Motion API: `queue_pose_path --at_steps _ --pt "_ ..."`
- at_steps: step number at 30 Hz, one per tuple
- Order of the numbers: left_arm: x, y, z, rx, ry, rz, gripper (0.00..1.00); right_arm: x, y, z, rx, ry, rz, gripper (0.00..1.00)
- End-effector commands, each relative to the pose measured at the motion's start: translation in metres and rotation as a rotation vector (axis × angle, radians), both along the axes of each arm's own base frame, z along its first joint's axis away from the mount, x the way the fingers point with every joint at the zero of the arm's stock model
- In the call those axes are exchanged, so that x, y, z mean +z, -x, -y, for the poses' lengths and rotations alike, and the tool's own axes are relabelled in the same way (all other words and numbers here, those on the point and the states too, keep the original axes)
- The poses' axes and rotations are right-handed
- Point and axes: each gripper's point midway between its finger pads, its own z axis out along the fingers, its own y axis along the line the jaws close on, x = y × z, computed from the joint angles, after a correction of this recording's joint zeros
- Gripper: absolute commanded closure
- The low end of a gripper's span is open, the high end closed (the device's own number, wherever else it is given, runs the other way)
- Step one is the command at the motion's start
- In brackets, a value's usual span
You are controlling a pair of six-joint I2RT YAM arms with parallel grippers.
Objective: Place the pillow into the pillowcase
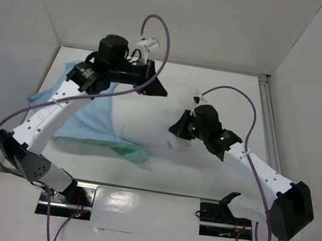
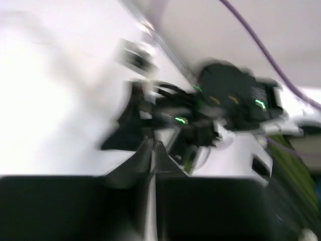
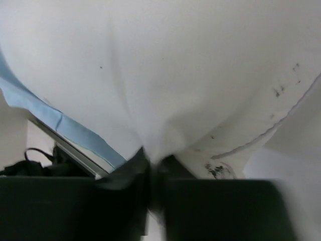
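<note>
Top cam: high, behind arm bases [image 1: 71, 195] at 6 o'clock, looks down. R wrist cam: v. close on pillow [image 3: 175, 75]. L wrist cam, blurred: faces right arm [image 2: 230, 100].

The pillow [image 1: 143, 118] and pillowcase [image 1: 87, 125] fill the table's [image 1: 183, 175] left and middle.

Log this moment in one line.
left fingers: shut | right fingers: shut on pillow | pillowcase: at pillow's left end | pillow's right part: bare | insertion: unfinished

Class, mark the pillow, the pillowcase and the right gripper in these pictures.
pillow [image 1: 143, 118], top external view, on its bare white middle.
pillowcase [image 1: 86, 123], top external view, on its light blue face.
right gripper [image 3: 150, 161], right wrist view, between the fingertips pinching white fabric.
</note>
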Motion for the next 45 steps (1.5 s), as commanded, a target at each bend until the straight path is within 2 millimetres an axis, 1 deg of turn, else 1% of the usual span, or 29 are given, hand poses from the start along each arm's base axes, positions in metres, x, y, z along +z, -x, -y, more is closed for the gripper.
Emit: queue_pose_path --at_steps 1,2,3,4,5,6,7,8,10,11,12,15,16,20,23,26,27,28,32,35,36,37,39,40,41,42,43,44,45 --pt "-0.032 -0.057 -0.054 0.298 -0.201 -0.024 0.71 -0.015 0.017 0.020 0.022 0.136 -0.016 0.35" --pt "-0.039 -0.077 -0.071 0.383 -0.251 -0.023 0.49 -0.014 0.015 0.031 -0.014 0.194 -0.019 0.17" --pt "-0.051 -0.085 -0.083 0.449 -0.327 -0.043 0.33 -0.008 0.013 0.037 -0.030 0.213 -0.003 0.07" --pt "-0.052 -0.107 -0.107 0.594 -0.418 0.002 0.22 -0.004 0.009 0.042 -0.045 0.241 0.017 0.00" --pt "-0.071 -0.122 -0.118 0.662 -0.502 -0.022 0.10 0.012 0.002 0.050 -0.096 0.259 0.052 0.00" --pt "-0.079 -0.129 -0.131 0.724 -0.565 -0.026 0.08 0.019 -0.002 0.054 -0.118 0.278 0.073 0.00" --pt "-0.085 -0.140 -0.151 0.827 -0.647 -0.010 0.08 0.027 -0.007 0.058 -0.145 0.287 0.090 0.00" --pt "-0.092 -0.144 -0.161 0.868 -0.701 -0.015 0.07 0.042 -0.015 0.064 -0.185 0.282 0.117 0.00" --pt "-0.112 -0.155 -0.183 0.944 -0.823 -0.040 0.06 0.053 -0.028 0.078 -0.275 0.282 0.137 0.00" --pt "-0.118 -0.158 -0.190 0.963 -0.859 -0.053 0.06 0.067 -0.031 0.081 -0.309 0.243 0.174 0.00" --pt "-0.135 -0.163 -0.192 0.961 -0.912 -0.079 0.06 0.074 -0.033 0.080 -0.307 0.203 0.200 0.00" --pt "-0.154 -0.168 -0.210 0.978 -1.025 -0.111 0.06 0.090 -0.045 0.083 -0.310 0.053 0.255 0.00" --pt "-0.153 -0.169 -0.216 1.002 -1.053 -0.102 0.08 0.084 -0.055 0.097 -0.355 0.032 0.218 0.00" --pt "-0.162 -0.165 -0.230 1.048 -1.098 -0.128 0.08 0.058 -0.077 0.103 -0.321 -0.022 0.107 0.00" --pt "-0.166 -0.163 -0.240 1.079 -1.126 -0.137 0.09 0.045 -0.082 0.101 -0.289 -0.046 0.068 0.00" --pt "-0.169 -0.160 -0.247 1.096 -1.127 -0.159 0.15 0.015 -0.086 0.100 -0.258 -0.032 -0.027 0.00" --pt "-0.172 -0.160 -0.246 1.083 -1.109 -0.176 0.19 0.012 -0.089 0.101 -0.259 -0.034 -0.041 0.00" --pt "-0.172 -0.163 -0.247 1.083 -1.091 -0.184 0.34 -0.002 -0.089 0.096 -0.227 -0.032 -0.082 0.00" --pt "-0.172 -0.166 -0.239 1.050 -1.062 -0.190 0.99 -0.023 -0.088 0.072 -0.110 -0.095 -0.139 0.00" --pt "-0.170 -0.170 -0.233 1.029 -1.039 -0.187 1.00 -0.020 -0.083 0.030 -0.010 -0.092 -0.094 0.00" --pt "-0.168 -0.171 -0.223 0.994 -0.993 -0.197 1.00 -0.020 -0.076 0.009 0.041 -0.089 -0.083 0.07" --pt "-0.159 -0.173 -0.215 0.969 -0.942 -0.184 1.00 -0.012 -0.084 0.000 0.049 -0.086 -0.037 0.16" --pt "-0.148 -0.175 -0.194 0.891 -0.839 -0.166 1.00 0.002 -0.092 -0.009 0.055 -0.098 0.010 0.52" --pt "-0.131 -0.168 -0.158 0.764 -0.719 -0.140 1.00 0.029 -0.101 -0.017 0.067 -0.125 0.072 0.90" --pt "-0.118 -0.165 -0.137 0.701 -0.644 -0.120 1.00 0.041 -0.109 -0.019 0.060 -0.131 0.099 1.00" --pt "-0.101 -0.164 -0.114 0.637 -0.559 -0.084 1.00 0.060 -0.115 -0.022 0.061 -0.147 0.134 1.00" --pt "-0.076 -0.150 -0.074 0.512 -0.443 -0.063 1.00 0.102 -0.124 -0.026 0.073 -0.166 0.221 1.00" --pt "-0.057 -0.141 -0.056 0.461 -0.386 -0.040 1.00 0.123 -0.122 -0.023 0.049 -0.162 0.249 1.00" --pt "-0.021 -0.129 -0.031 0.379 -0.288 -0.001 1.00 0.144 -0.116 -0.026 0.052 -0.164 0.300 1.00"
